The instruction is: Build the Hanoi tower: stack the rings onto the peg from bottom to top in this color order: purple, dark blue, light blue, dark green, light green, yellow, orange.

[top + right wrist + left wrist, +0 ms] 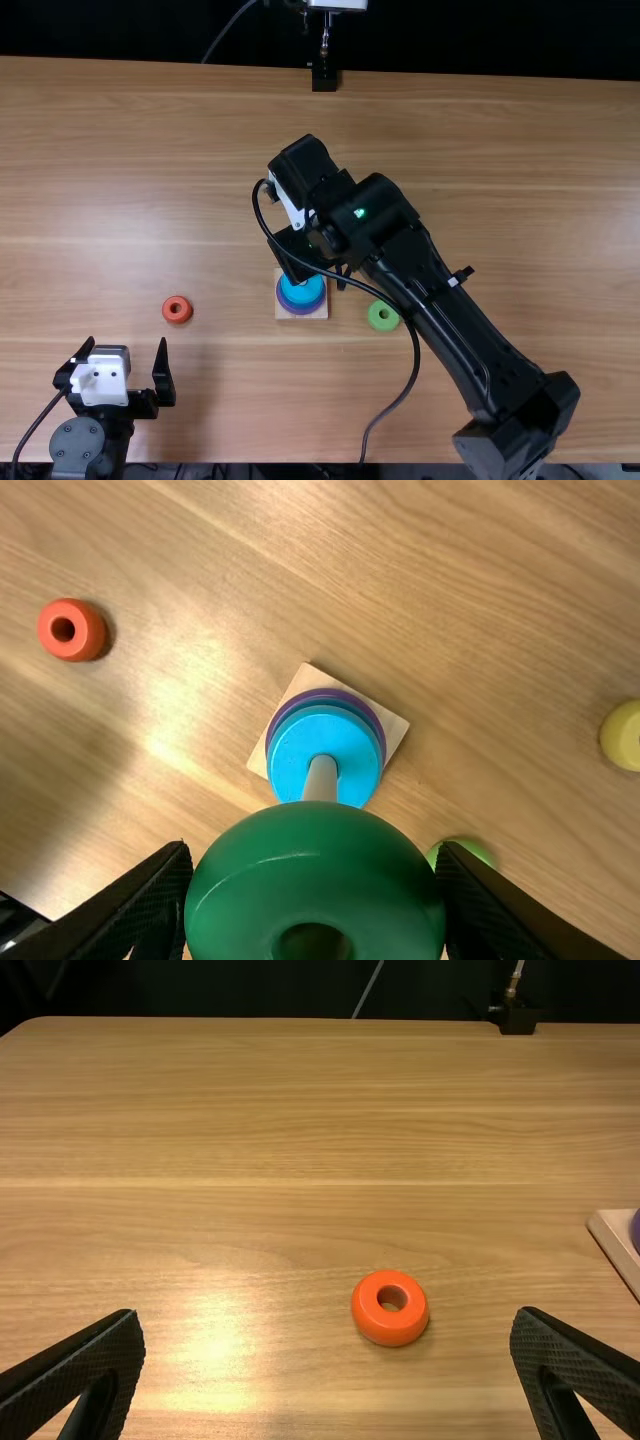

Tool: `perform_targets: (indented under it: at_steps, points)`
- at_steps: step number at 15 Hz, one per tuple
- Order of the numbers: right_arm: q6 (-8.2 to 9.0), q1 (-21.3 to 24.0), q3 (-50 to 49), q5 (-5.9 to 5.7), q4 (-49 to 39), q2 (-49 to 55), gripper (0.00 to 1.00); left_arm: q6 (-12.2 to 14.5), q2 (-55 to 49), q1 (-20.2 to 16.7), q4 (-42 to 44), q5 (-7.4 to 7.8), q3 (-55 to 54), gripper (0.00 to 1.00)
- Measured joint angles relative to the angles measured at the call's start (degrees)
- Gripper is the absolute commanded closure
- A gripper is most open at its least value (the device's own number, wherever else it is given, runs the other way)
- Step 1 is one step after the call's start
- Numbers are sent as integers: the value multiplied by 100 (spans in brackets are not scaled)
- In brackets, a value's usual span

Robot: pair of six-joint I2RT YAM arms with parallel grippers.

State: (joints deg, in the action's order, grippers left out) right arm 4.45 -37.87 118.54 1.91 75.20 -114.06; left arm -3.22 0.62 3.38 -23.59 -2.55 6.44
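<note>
In the top view my left gripper [126,348] stands open at the near left, the orange ring [177,310] beyond it. My left gripper [328,1318] and the orange ring [390,1307] also appear in the left wrist view. Near the peg's tip is my right gripper [302,252]. In the right wrist view my right gripper [315,852] is shut on the dark green ring [315,875], near the tip of the peg [321,780]. Light blue [290,755], dark blue and purple [374,720] rings sit on the peg. The light green ring [468,851] and yellow ring [623,736] lie apart.
In the top view the right arm [450,310] slants across the table's right half, its cable looping beside it. The light green ring [383,316] lies close to this arm. A dark mount [325,78] stands at the table's far edge.
</note>
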Motion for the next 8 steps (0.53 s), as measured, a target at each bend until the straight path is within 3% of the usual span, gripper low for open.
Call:
perform_targets:
  at_steps: [3,4,5,6,8]
  points:
    - [0,-2,0,2,-22,-15,100,0,0,0,-2,0,0,0]
    - [2,0,0,0,-20,-15,70,-2,0,0,0,-4,0,0]
    - [0,-2,0,2,-35,-28,27,0,0,0,0,-7,0,0]
    - [7,0,0,2,-48,-42,0,2,0,0,-2,-4,0,0]
    - [11,-2,0,-4,-66,-52,0,0,0,0,0,-4,0,0]
